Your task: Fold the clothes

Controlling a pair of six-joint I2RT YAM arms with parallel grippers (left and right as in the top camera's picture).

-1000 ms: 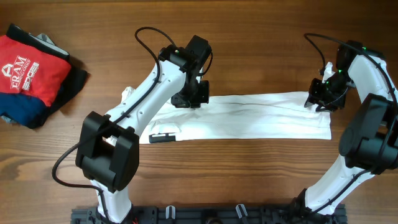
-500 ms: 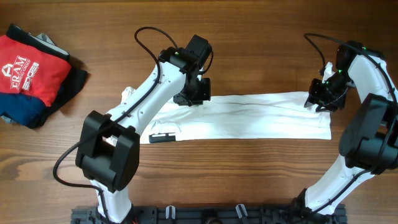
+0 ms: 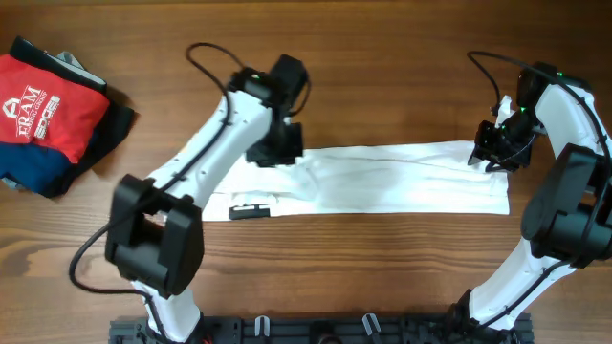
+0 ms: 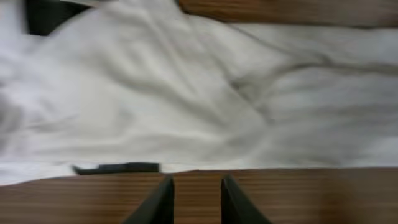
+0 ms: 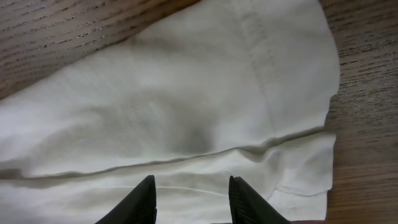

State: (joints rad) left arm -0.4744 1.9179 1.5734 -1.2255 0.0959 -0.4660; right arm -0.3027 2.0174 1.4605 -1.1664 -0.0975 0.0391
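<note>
From overhead, the white shirt [image 3: 382,182] lies as a long, flattened band across the middle of the counter [image 3: 382,76], with its small black label patch [image 3: 251,208] near the left end on the near edge. The left claw [image 3: 275,148] sits over the band's back edge, left of its middle, and the right claw [image 3: 492,151] at its far right corner. A red folded garment [image 3: 43,105] rests on a navy one [image 3: 38,172], well apart at the far left of the counter. In the left wrist view, the left claw [image 4: 196,199] is open, its two dark fingers parted with only bare wood [image 4: 311,193] between them. The rumpled shirt [image 4: 186,93] lies just beyond them, a black strip [image 4: 118,167] along its edge. In the right wrist view, the right claw [image 5: 193,196] stands with its fingers apart over the shirt [image 5: 186,106], where a hemmed corner lies flat against the wood [image 5: 373,124]. No cloth is seen pinched between them.
</note>
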